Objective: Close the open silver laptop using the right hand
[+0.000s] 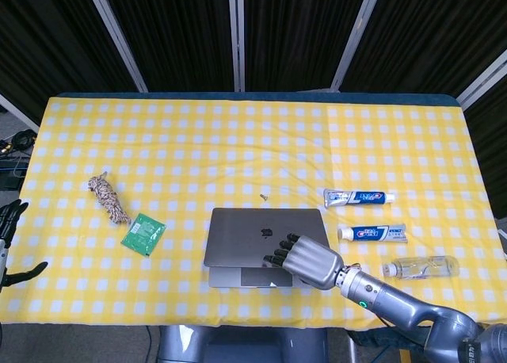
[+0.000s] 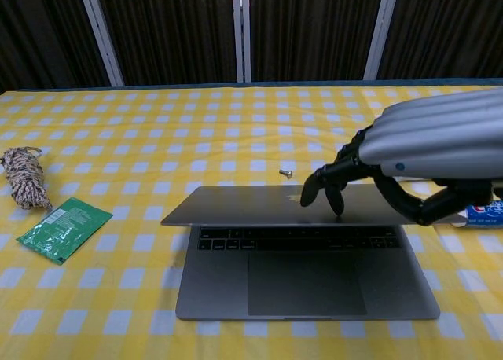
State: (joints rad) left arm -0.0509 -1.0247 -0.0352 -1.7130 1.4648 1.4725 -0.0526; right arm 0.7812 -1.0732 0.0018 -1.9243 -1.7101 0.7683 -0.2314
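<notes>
The silver laptop lies near the table's front edge, its lid folded almost flat with a narrow gap still showing over the keyboard. My right hand presses its spread fingertips down on the lid's right half, holding nothing. My left hand hangs off the table's left edge with fingers apart and empty.
A rope bundle and a green packet lie left of the laptop. Two toothpaste tubes and a clear bottle lie to its right. A small screw sits just behind the laptop.
</notes>
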